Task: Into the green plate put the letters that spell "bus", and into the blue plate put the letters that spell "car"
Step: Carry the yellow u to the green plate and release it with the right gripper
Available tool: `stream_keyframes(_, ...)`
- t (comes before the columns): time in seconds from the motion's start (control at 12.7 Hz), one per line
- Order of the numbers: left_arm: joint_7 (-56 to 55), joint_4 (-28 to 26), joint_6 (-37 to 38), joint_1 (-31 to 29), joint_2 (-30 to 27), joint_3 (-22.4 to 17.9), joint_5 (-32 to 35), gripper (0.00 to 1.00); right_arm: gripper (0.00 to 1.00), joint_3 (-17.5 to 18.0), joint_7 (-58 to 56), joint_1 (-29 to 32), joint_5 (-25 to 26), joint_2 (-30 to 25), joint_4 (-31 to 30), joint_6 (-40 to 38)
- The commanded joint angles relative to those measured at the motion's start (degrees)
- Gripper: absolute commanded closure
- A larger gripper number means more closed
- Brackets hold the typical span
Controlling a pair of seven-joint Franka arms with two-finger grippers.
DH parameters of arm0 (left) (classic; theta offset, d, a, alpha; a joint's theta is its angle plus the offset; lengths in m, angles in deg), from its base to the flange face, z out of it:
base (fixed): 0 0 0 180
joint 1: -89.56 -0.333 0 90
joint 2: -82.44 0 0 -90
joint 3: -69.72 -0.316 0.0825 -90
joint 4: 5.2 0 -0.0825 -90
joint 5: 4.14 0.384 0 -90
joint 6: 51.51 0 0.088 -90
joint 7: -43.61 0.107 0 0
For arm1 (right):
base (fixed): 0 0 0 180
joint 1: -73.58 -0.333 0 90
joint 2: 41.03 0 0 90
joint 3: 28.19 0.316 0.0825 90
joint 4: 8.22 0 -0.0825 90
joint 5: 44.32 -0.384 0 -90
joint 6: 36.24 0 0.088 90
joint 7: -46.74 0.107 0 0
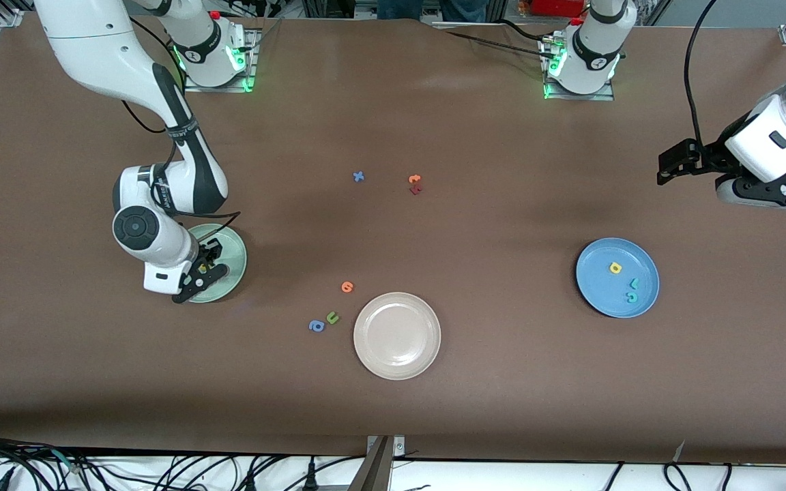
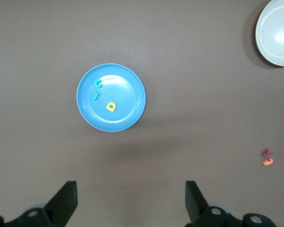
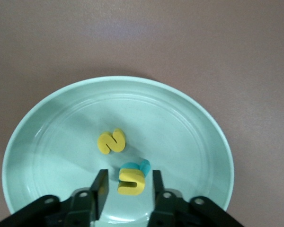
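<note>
You can see the right gripper (image 3: 126, 189) low in the round, smooth green plate (image 3: 189, 123), its dark fingers a little apart on each side of the yellow foam u (image 3: 131, 182), which lies on the teal b (image 3: 141, 166), with the yellow s (image 3: 111, 141) just beside them. The left gripper (image 2: 131, 201) waits with its fingers wide apart and holding nothing, over bare brown table near the blue plate (image 2: 130, 101). In that glossy plate lie the teal c (image 2: 98, 83), the thin teal r (image 2: 95, 95) and the yellow a (image 2: 111, 107).
</note>
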Motion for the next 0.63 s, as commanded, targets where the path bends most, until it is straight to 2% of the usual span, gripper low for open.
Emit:
stream_keyframes(0.0,-0.4,0.3,0.8,0.2,-0.1,0.1,1.5,0.0,0.29,-0.2,-0.6,-0.3,-1.1,-3.4,-0.7,-1.9)
stream_keyframes(0.24,-0.3,0.3,0.8,0.2,-0.1,0.1,1.5,0.0,0.28,-0.3,1.1,-0.4,-4.6,-8.4,4.1,-12.3)
stream_keyframes(0.39,-0.3,0.3,0.8,0.2,-0.1,0.1,1.5,0.0,0.0,-0.3,4.4,-0.4,-4.6,-11.2,9.3,-20.0)
stream_keyframes(0.55,0.0,0.3,0.8,0.1,-0.1,0.1,1.5,0.0,0.0,-0.5,5.8,-0.4,-4.5,-12.7,14.8,-25.0)
